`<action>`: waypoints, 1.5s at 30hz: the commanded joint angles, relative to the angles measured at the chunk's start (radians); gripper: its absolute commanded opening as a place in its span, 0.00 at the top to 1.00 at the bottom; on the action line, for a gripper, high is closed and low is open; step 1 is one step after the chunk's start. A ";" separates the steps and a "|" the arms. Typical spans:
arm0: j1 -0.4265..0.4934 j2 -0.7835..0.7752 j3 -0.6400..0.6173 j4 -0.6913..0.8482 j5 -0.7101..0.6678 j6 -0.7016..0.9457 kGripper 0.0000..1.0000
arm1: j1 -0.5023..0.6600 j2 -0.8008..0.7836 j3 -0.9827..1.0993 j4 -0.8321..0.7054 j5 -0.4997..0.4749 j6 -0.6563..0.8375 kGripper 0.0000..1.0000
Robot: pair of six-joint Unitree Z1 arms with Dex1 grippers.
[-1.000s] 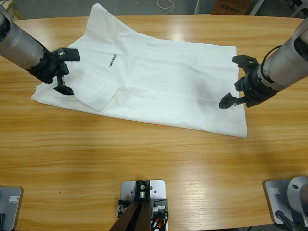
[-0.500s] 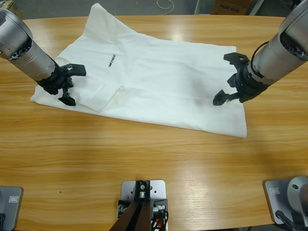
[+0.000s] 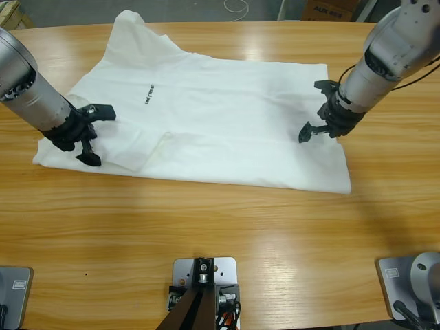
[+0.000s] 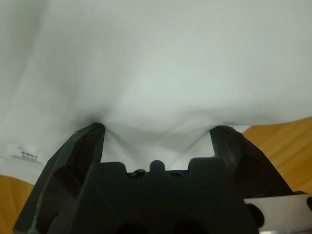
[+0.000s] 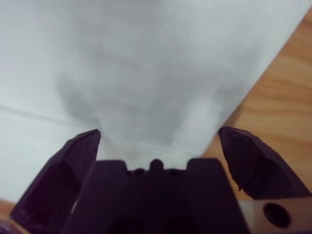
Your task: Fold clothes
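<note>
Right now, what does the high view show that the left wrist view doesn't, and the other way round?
Only the high view shows the whole white T-shirt spread flat on the wooden table, its small dark chest print, and the right gripper open over the shirt's far end. Only the left wrist view shows a small printed label at the fabric's edge. Both show the left gripper, open, with the shirt between its jaws and bare table beside it.

The left gripper (image 4: 157,134) had its black jaws spread wide, white T-shirt (image 4: 161,63) fabric bunched between them.
</note>
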 commanded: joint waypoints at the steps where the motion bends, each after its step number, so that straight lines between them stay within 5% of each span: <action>1: -0.108 0.002 0.053 0.079 -0.036 -0.070 0.18 | -0.027 0.110 -0.045 -0.017 -0.046 -0.030 0.00; 11: -0.119 -0.013 0.063 0.109 -0.039 -0.084 0.17 | -0.163 0.077 -0.084 0.048 -0.230 -0.042 0.00; 19: -0.121 -0.094 0.005 0.103 -0.059 -0.115 0.12 | -0.026 -0.228 -0.112 0.113 -0.100 -0.092 0.00; 26: -0.159 -0.174 -0.063 0.102 -0.107 -0.191 0.12 | 0.084 -0.260 0.000 0.112 -0.072 0.003 0.07; 28: -0.162 -0.194 -0.087 0.099 -0.105 -0.254 0.12 | 0.084 -0.264 0.007 0.102 -0.061 0.003 0.45; 29: -0.162 -0.197 -0.094 0.097 -0.093 -0.297 0.12 | 0.084 -0.269 0.007 0.098 -0.060 0.003 0.51; 34: -0.183 -0.168 -0.099 0.098 -0.083 -0.681 0.14 | 0.084 -0.311 0.018 0.099 -0.033 0.006 0.51; 45: -0.292 0.058 -0.162 0.010 -0.076 -1.050 0.18 | 0.084 -0.373 0.089 0.099 -0.044 0.001 0.51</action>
